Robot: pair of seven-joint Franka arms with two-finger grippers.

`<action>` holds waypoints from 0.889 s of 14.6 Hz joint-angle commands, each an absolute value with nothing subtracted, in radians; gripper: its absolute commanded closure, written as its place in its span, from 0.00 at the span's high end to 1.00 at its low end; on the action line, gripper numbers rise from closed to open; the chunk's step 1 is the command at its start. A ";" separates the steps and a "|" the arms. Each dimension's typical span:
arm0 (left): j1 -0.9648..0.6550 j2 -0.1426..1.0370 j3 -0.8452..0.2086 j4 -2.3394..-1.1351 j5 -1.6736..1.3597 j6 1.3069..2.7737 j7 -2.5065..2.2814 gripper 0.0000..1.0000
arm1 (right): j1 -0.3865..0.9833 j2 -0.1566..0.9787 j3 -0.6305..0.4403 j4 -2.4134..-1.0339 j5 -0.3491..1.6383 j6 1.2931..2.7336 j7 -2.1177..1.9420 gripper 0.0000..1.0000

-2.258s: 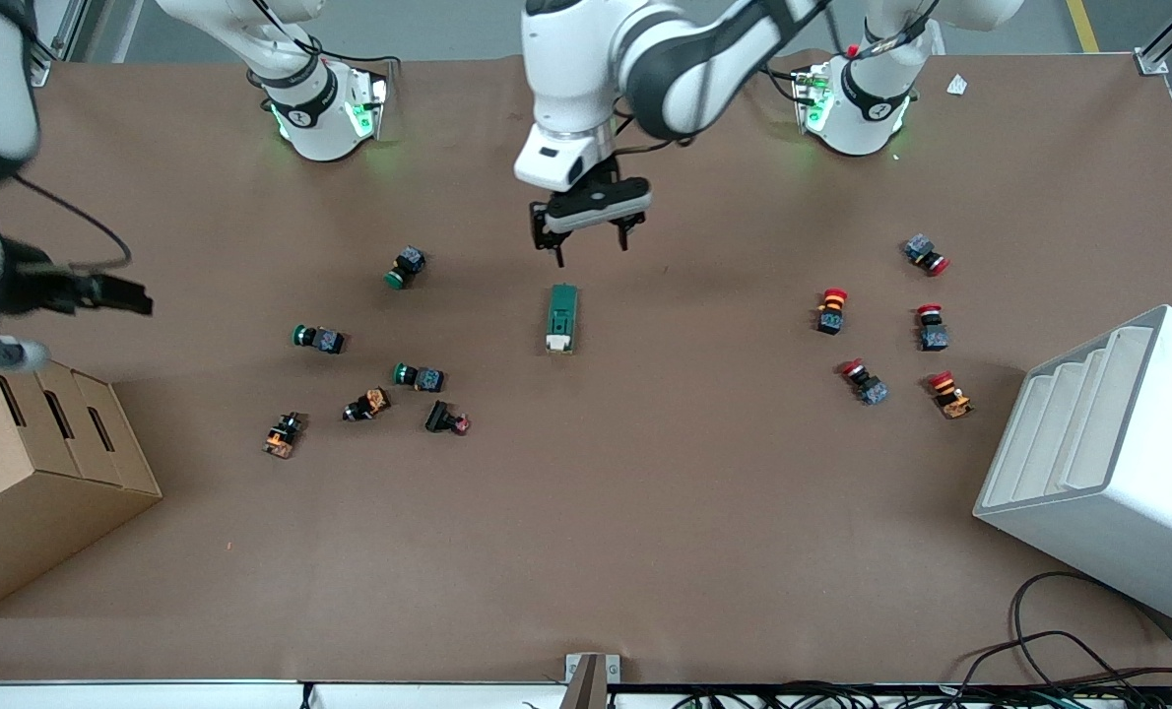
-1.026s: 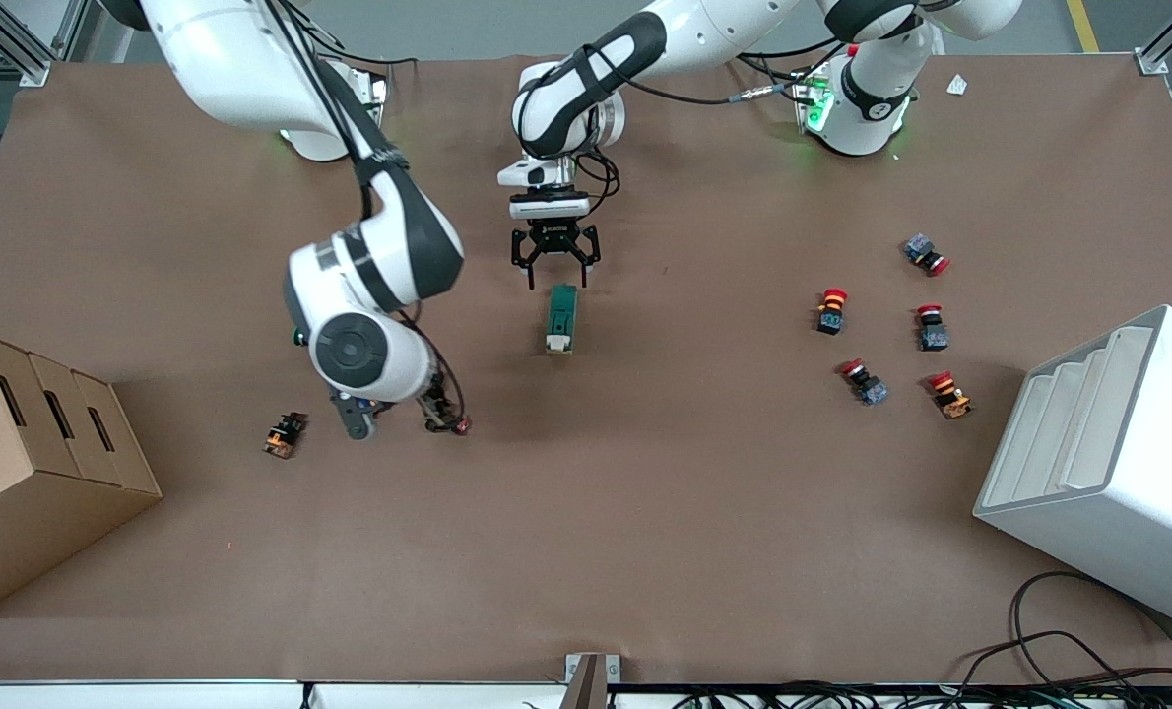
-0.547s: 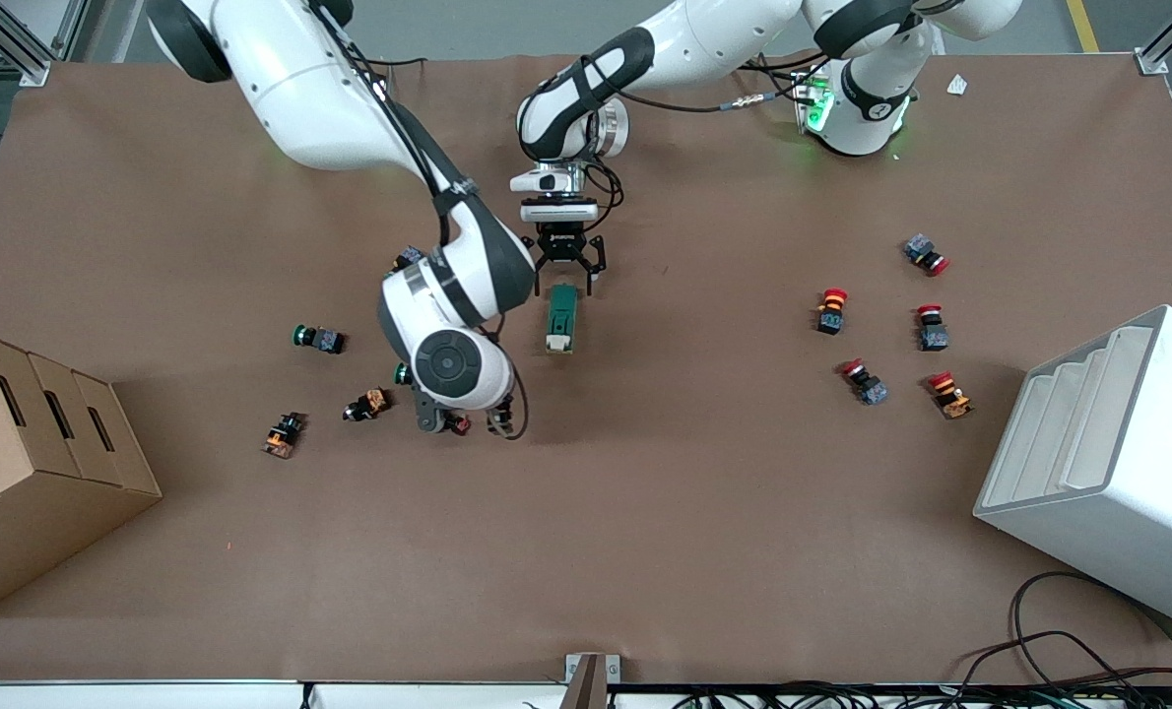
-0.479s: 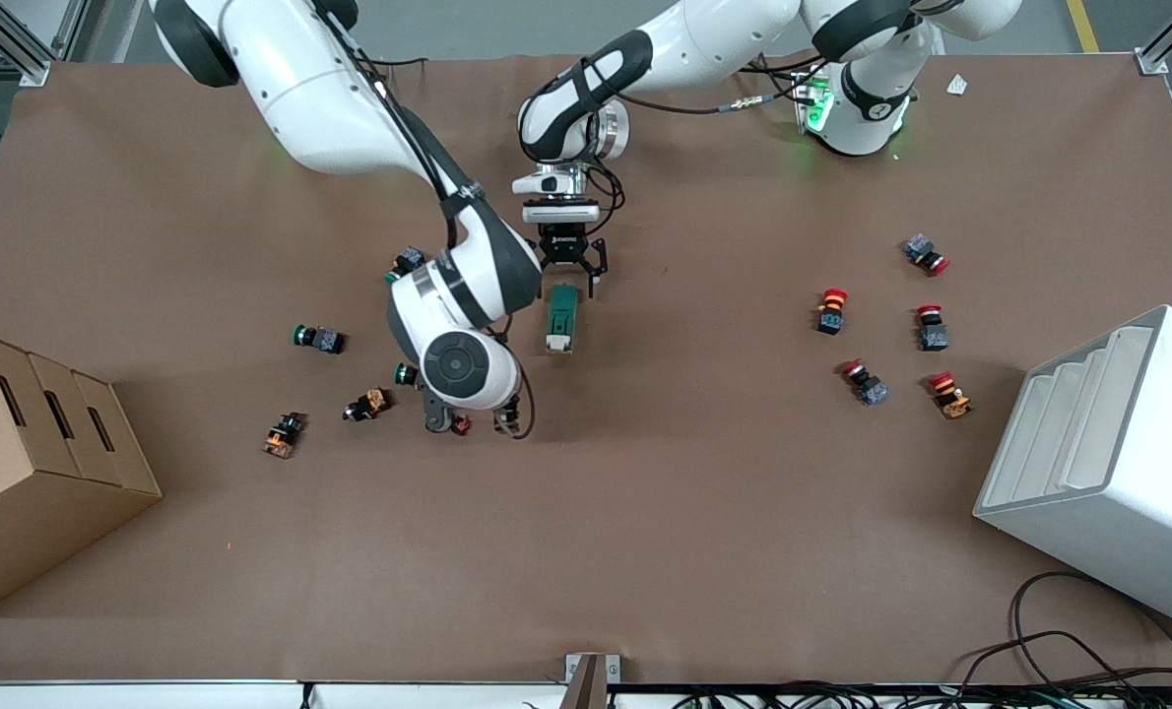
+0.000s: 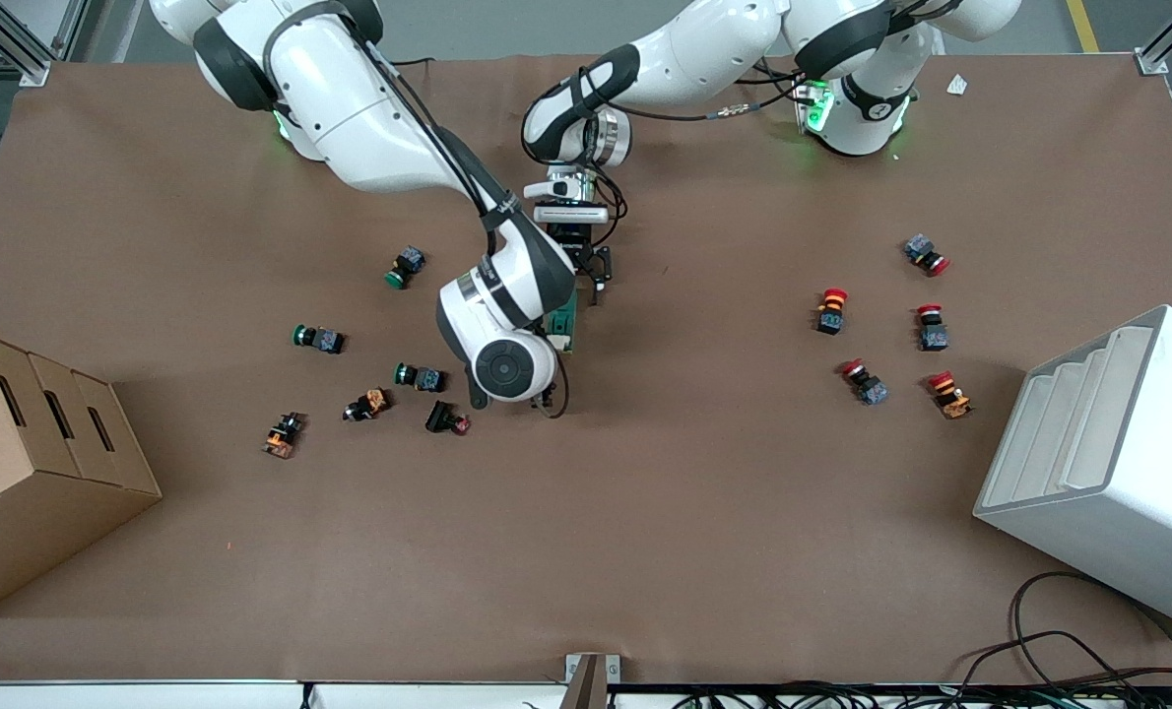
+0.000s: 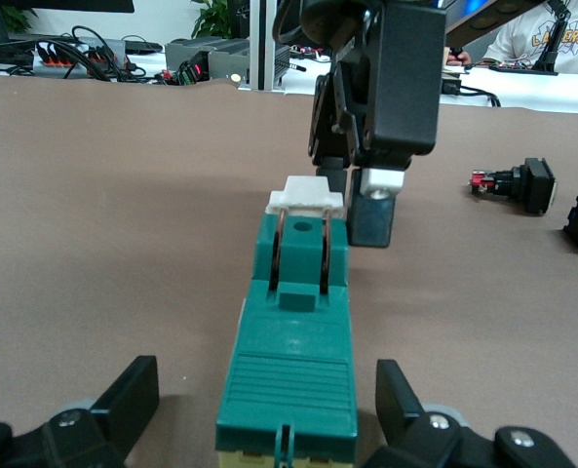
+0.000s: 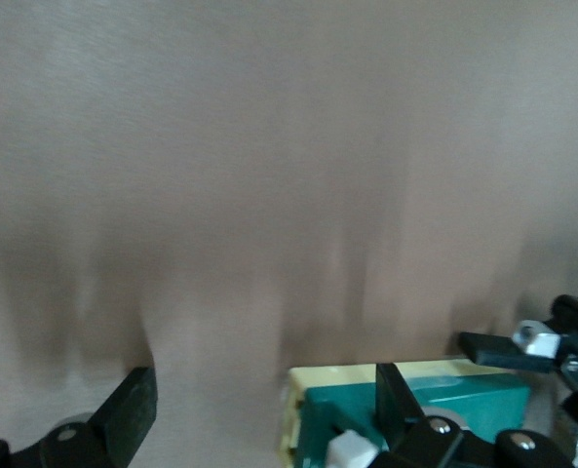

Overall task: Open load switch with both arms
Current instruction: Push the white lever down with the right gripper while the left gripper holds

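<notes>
The load switch, a dark-green oblong block, lies mid-table, mostly covered by the right arm's wrist. In the left wrist view the load switch lies lengthwise between the fingers of my open left gripper, with a gap on each side; its white toggle piece is at the other end. My left gripper is low at the switch's end farther from the front camera. My right gripper is open at the switch's pale end, with one finger over the green body.
Green and orange push-buttons lie scattered toward the right arm's end, red ones toward the left arm's end. A cardboard box and a white stepped rack stand at the table's two ends.
The right arm swung in from its end of the table to the switch's near end. The left gripper came down over the switch's other end.
</notes>
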State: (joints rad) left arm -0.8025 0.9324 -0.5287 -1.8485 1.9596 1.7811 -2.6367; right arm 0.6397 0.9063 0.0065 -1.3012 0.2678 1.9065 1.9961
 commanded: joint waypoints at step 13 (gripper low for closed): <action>-0.946 1.026 -0.403 -1.781 1.974 1.756 -2.654 0.98 | 0.650 0.861 0.080 -1.214 0.310 1.617 2.048 1.00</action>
